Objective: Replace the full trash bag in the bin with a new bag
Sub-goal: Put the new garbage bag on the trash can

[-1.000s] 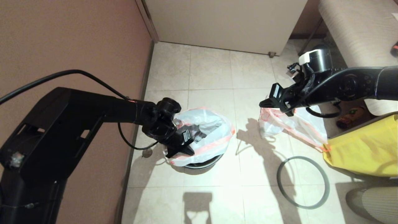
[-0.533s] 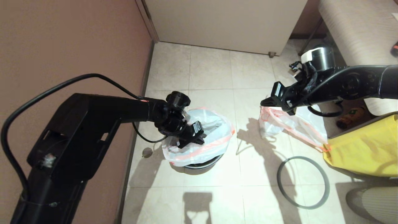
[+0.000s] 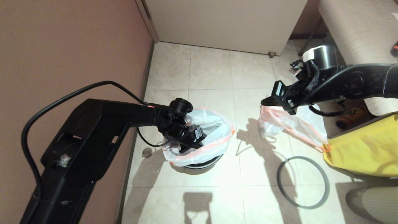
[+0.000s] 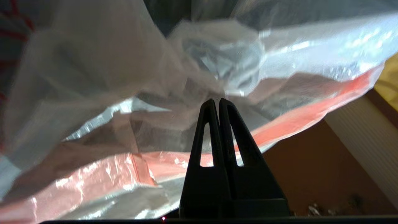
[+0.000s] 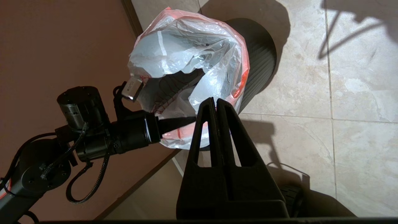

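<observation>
The bin [image 3: 203, 164] stands on the tiled floor by the wall, dark and ribbed in the right wrist view [image 5: 261, 56]. The new bag [image 3: 214, 124], limp with a pink-red hem, is draped in and over the bin's mouth [image 5: 186, 53]. My left gripper [image 3: 184, 148] is shut at the bag's near side, its tips [image 4: 216, 100] against the loose plastic [image 4: 93, 77], with nothing seen between the fingers. The full trash bag [image 3: 292, 123] sits on the floor to the right. Just above its left end hovers my right gripper [image 3: 263, 102], shut and empty [image 5: 215, 100].
The grey hoop [image 3: 303, 157] lies flat on the tiles to the right of the bin. A yellow fabric bag [image 3: 363, 149] stands at the right edge. A brown wall [image 3: 77, 46] runs close along the bin's left, and a pale door [image 3: 224, 21] closes the back.
My left arm has reached forward and to the right, carrying its shut gripper farther over the bag in the bin. The right arm has barely shifted.
</observation>
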Available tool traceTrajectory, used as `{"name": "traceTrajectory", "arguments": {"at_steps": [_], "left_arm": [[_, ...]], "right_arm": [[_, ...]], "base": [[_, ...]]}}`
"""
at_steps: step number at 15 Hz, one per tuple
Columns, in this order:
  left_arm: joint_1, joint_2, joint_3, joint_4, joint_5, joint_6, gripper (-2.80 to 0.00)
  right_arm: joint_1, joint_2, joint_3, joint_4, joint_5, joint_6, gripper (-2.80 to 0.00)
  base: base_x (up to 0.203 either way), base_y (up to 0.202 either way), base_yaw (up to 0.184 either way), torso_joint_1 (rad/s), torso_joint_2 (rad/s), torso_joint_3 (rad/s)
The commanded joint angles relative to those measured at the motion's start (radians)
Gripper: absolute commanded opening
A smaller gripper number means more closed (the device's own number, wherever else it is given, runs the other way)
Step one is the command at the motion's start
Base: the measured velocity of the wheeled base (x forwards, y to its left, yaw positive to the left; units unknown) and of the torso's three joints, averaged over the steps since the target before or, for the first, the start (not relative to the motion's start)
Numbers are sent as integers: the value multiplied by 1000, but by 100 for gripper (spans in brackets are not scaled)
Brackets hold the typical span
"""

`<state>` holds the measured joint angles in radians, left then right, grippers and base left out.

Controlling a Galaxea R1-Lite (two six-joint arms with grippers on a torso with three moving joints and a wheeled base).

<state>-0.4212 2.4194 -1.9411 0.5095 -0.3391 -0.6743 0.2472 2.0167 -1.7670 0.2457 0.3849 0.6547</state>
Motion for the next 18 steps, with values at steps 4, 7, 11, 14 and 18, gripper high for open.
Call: {"name": "traceTrajectory", "arguments": {"at_steps": [4,7,11,14,18], "left_arm": [[-16,-36,2,142,-77,38,-280],[-28,-23,2,222,-83,80,-280],[-34,1,2,224,-81,93,-280],[-42,5,20,226,-76,94,-280],[-58,-5,67,225,-56,93,-280]], "right_arm": [[1,4,0,3,3,3,-280],[3,5,0,3,3,3,-280],[3,7,-1,1,2,3,-280],[3,7,0,1,2,3,-280],[3,8,0,1,2,3,-280]], "base": [[0,0,0,0,0,0],[0,0,0,0,0,0],[0,0,0,0,0,0],[0,0,0,0,0,0],[0,0,0,0,0,0]]}}
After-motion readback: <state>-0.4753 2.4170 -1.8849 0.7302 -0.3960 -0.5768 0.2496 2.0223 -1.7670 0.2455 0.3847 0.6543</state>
